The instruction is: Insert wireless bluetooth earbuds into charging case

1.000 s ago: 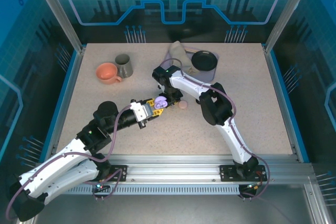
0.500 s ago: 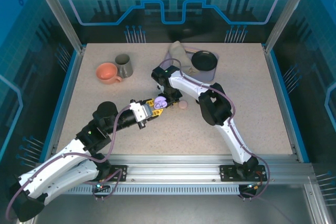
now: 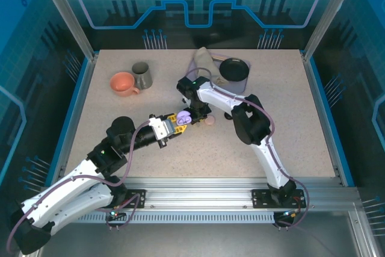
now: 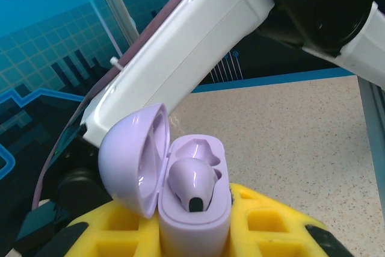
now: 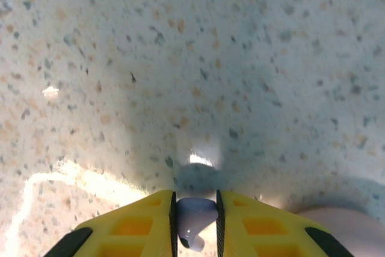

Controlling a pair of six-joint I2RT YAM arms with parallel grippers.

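My left gripper (image 4: pixel 195 236) is shut on the open lilac charging case (image 4: pixel 194 221), held upright between the yellow fingers (image 4: pixel 271 221). Its lid (image 4: pixel 129 161) hangs open to the left. One lilac earbud (image 4: pixel 192 182) sits in the near slot and the far slot (image 4: pixel 201 147) is empty. In the top view the case (image 3: pixel 183 117) is mid-table. Just to its right my right gripper (image 3: pixel 200 112) points down at the table. My right gripper (image 5: pixel 195 209) is shut on a second lilac earbud (image 5: pixel 195 213), just above the speckled tabletop (image 5: pixel 198 58).
A pale pink round case (image 3: pixel 209 121) lies right beside my right gripper and shows at the lower right of the right wrist view (image 5: pixel 346 233). At the back stand an orange cup (image 3: pixel 123 83), a grey mug (image 3: pixel 142 75) and a black dish (image 3: pixel 234 68) beside a cloth (image 3: pixel 203 59).
My right gripper's jaws have drawn together onto the lilac earbud, and the right arm has shifted slightly to the right. The left arm and the case have not moved.
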